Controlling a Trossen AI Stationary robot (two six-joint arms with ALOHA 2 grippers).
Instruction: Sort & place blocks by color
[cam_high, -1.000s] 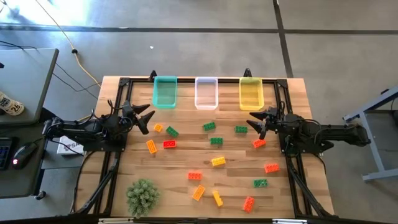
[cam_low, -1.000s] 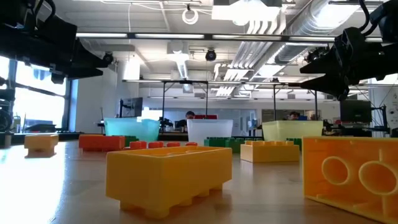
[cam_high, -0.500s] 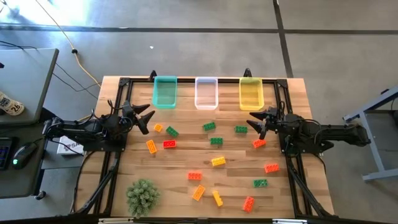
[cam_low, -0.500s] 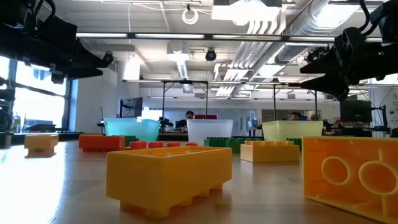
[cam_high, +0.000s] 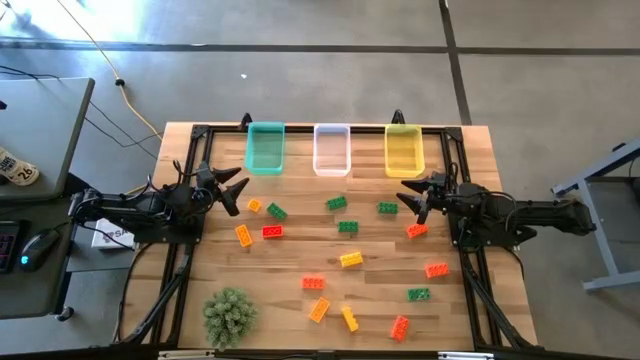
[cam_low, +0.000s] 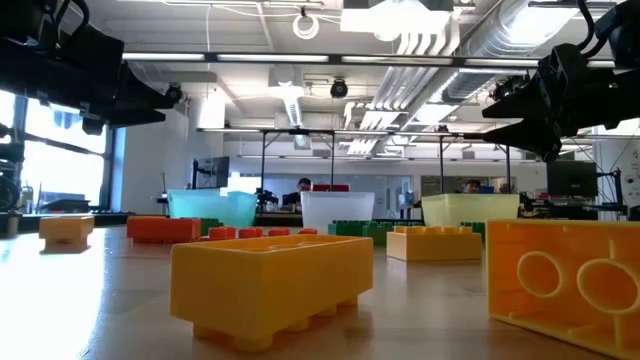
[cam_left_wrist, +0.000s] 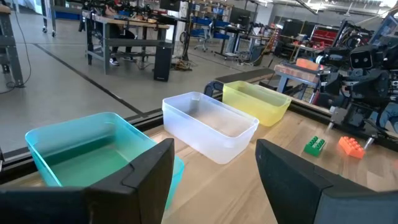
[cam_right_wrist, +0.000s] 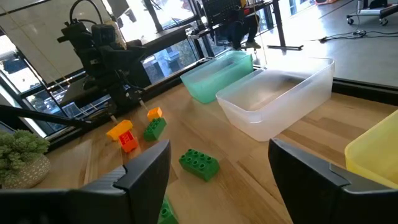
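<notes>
Blocks (cam_high: 350, 259) lie scattered mid-tabletop, none in the bins (cam_high: 331, 149) along its far edge, while left gripper (cam_high: 232, 190) and right gripper (cam_high: 412, 198) hover released and empty; close neighbours risk mis-grasps.

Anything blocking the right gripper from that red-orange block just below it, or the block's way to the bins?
Nothing visible does. The right gripper hangs open, with the red-orange block on bare wood beside it. Toward the clear bin, only a green block lies near the path, low enough to pass over.
</notes>
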